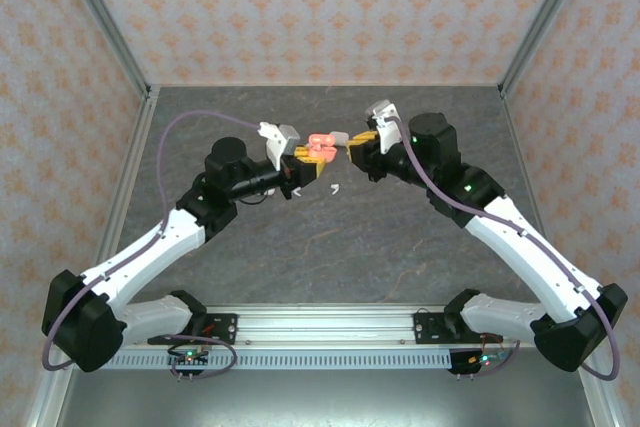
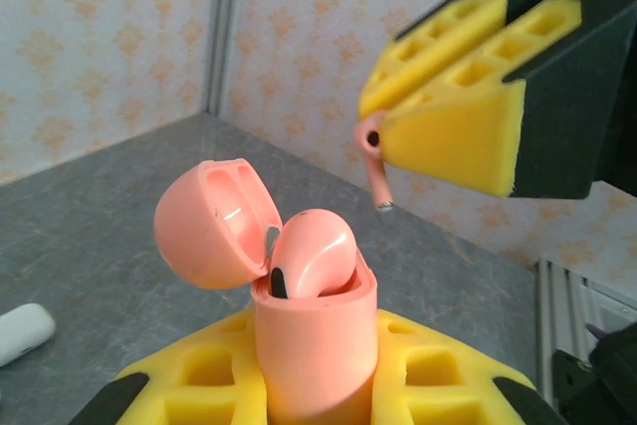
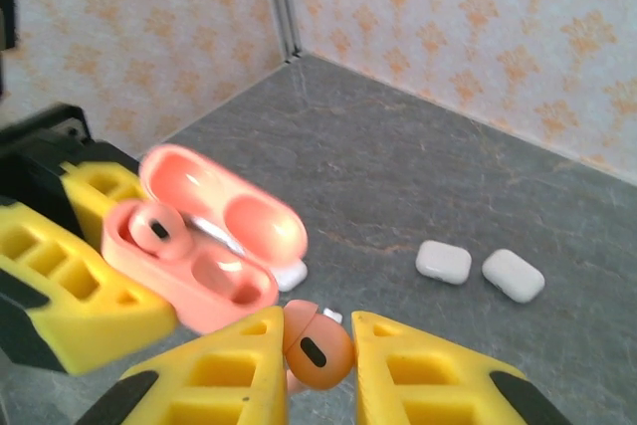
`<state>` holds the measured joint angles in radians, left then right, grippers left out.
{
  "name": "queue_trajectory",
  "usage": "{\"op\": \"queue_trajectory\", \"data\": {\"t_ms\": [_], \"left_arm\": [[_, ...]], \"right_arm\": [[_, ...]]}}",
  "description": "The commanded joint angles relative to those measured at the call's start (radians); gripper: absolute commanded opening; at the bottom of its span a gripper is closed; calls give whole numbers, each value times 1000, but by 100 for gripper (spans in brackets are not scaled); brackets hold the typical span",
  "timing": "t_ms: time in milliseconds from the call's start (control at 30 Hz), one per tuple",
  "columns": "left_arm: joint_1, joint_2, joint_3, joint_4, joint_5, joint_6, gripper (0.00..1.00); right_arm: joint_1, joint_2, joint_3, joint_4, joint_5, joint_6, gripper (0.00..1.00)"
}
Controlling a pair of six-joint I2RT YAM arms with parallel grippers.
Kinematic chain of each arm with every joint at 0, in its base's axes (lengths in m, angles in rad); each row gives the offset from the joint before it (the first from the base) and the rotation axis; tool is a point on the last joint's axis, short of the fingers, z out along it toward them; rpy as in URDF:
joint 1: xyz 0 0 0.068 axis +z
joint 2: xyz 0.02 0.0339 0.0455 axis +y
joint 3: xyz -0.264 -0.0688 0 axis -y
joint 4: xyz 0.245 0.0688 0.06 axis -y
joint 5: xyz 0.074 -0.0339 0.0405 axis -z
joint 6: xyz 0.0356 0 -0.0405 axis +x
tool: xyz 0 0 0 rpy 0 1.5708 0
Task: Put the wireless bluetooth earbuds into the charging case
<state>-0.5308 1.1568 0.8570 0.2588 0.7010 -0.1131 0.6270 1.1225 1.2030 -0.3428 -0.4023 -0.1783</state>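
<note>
My left gripper (image 2: 314,370) is shut on a salmon charging case (image 2: 317,345), holding it upright off the table with its lid (image 2: 211,221) swung open. One salmon earbud (image 2: 314,254) sits in a socket of the case. My right gripper (image 3: 318,345) is shut on a second salmon earbud (image 3: 318,350), just right of the case (image 3: 194,266) and above the empty socket (image 3: 224,276). From the left wrist its stem (image 2: 376,178) hangs below the right fingers (image 2: 458,131). From above, both grippers (image 1: 305,159) (image 1: 352,150) meet at the case (image 1: 320,145) mid-table.
Two white cases (image 3: 443,262) (image 3: 514,276) lie on the grey table beyond my right gripper. Another white case (image 3: 293,274) lies partly behind the salmon one. Tiny white earbuds (image 1: 336,187) (image 1: 296,190) lie below the grippers. Patterned walls enclose the table.
</note>
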Motion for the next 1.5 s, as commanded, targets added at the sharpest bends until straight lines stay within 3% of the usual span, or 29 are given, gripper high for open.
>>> {"op": "queue_trajectory", "data": {"t_ms": [0,533,1100,1333,1467], "left_arm": [[-15,7,47,19,62,-12,0],[-19,23,65,8,81,-3,0],[-22,23,56,40,81,-18,0],[-29,19,45,55,82,-13,0],[-31,12,32,80,78,-10,0]], "right_arm": [[1,6,49,61,-61,-49,19],[8,55,52,37,-67,-61,19],[8,34,22,-22,-171,-75,21],[-1,31,53,-30,-204,-43,30],[-37,18,90,-26,-217,15,44]]}}
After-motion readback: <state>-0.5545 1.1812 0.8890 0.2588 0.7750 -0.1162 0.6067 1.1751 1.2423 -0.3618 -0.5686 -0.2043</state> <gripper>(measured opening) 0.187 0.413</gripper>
